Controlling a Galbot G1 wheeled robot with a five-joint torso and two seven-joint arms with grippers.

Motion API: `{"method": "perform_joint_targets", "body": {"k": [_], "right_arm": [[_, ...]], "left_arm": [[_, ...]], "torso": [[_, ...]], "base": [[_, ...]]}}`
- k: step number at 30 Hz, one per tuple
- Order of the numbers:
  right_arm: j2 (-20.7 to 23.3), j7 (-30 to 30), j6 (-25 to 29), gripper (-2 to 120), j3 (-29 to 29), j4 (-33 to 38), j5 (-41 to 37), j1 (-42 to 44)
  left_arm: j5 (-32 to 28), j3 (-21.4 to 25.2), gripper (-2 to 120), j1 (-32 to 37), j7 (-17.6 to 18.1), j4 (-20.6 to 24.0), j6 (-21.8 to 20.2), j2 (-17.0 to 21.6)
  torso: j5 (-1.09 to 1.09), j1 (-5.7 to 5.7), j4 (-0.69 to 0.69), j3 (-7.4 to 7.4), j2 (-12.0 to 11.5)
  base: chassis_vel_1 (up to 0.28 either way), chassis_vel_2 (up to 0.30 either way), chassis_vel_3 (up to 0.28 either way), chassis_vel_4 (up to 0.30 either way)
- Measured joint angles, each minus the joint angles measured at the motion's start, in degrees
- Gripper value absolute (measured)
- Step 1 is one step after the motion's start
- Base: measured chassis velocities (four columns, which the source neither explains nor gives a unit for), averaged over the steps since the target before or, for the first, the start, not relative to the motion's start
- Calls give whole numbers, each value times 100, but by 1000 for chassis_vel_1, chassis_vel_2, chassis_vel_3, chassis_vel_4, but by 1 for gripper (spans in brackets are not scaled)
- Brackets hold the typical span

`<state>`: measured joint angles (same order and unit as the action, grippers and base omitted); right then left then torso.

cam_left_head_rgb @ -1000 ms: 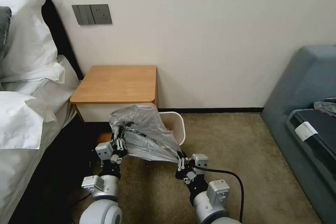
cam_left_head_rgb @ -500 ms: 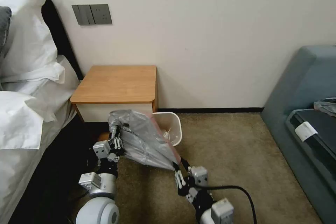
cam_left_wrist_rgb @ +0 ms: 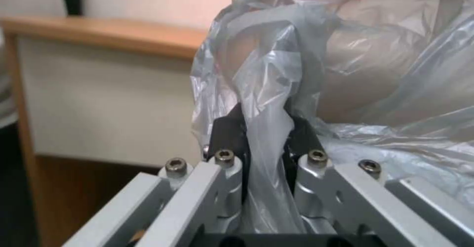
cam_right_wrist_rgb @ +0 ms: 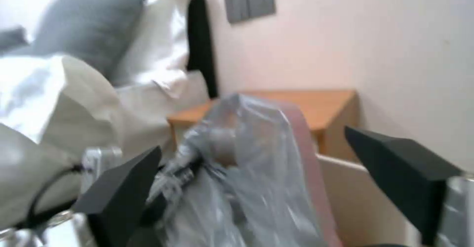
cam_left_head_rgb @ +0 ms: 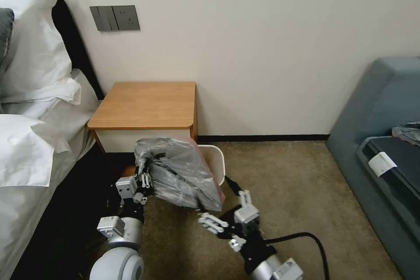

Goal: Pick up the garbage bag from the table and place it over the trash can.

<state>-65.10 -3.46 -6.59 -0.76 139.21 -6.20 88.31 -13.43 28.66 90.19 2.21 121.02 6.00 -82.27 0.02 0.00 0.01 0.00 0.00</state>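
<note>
The crinkly grey garbage bag (cam_left_head_rgb: 179, 173) with its pinkish edge hangs over the near left side of the beige trash can (cam_left_head_rgb: 217, 154), which stands on the carpet by the wooden table (cam_left_head_rgb: 146, 105). At the bag's left edge my left gripper (cam_left_head_rgb: 144, 179) is shut on the plastic; in the left wrist view the gripper (cam_left_wrist_rgb: 264, 128) pinches a fold of the garbage bag (cam_left_wrist_rgb: 346, 73). My right gripper (cam_left_head_rgb: 225, 210) is open just short of the bag's lower right corner and holds nothing. In the right wrist view its black fingertips (cam_right_wrist_rgb: 123, 187) stand wide apart, with the garbage bag (cam_right_wrist_rgb: 247, 158) beyond them.
A bed with white pillows (cam_left_head_rgb: 30, 65) runs along the left. A grey-blue sofa (cam_left_head_rgb: 385, 140) stands at the right. Open carpet (cam_left_head_rgb: 288, 183) lies between bin and sofa. A black cable (cam_left_head_rgb: 306, 238) loops from my right arm. A switch panel (cam_left_head_rgb: 114, 18) is on the wall.
My right gripper has let go of the bag's corner, opened and moved up. The bag has slackened and sunk against the bin. My left gripper has kept its hold.
</note>
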Motion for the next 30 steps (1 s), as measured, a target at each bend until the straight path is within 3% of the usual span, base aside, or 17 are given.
{"method": "perform_joint_targets", "body": {"k": [9, 17, 19, 23, 25, 28, 30], "right_arm": [[443, -150, -577, 100, 125, -385, -880, -1016], [503, -250, -728, 95, 34, -827, -1140, -1477], [461, -214, -730, 82, -20, -927, -1153, -1519], [406, -197, -730, 71, -60, -966, -1149, -1539], [370, -193, -724, 59, -86, -1002, -1131, -1538], [350, -193, -722, 54, -92, -1014, -1120, -1537], [320, -194, -720, 43, -101, -1024, -1101, -1538]], "left_arm": [[1, -44, 8, 25, -351, 4, 297, 38], [13, -31, 8, 83, -410, 35, 350, 8], [21, -31, 8, 85, -410, 36, 350, -16], [28, -34, 8, 84, -410, 36, 351, -21], [33, -43, 8, 74, -408, 21, 350, -30], [34, -50, 8, 67, -405, 7, 348, -30], [35, -54, 8, 55, -394, -12, 342, -27]], "torso": [[-1, 0, -1, 0, 0], [-1, 0, 0, 0, 0], [-1, 0, -1, 0, 0], [-1, 0, -1, 0, 0], [-2, 0, -1, 0, 0], [-2, 0, -1, 0, 0], [-2, 0, -1, 0, 0]], "base": [[0, 0, 0, 0], [0, 0, 0, 0], [0, 0, 0, 0], [0, 0, 0, 0], [0, 0, 0, 0], [0, 0, 0, 0], [0, 0, 0, 0]]}}
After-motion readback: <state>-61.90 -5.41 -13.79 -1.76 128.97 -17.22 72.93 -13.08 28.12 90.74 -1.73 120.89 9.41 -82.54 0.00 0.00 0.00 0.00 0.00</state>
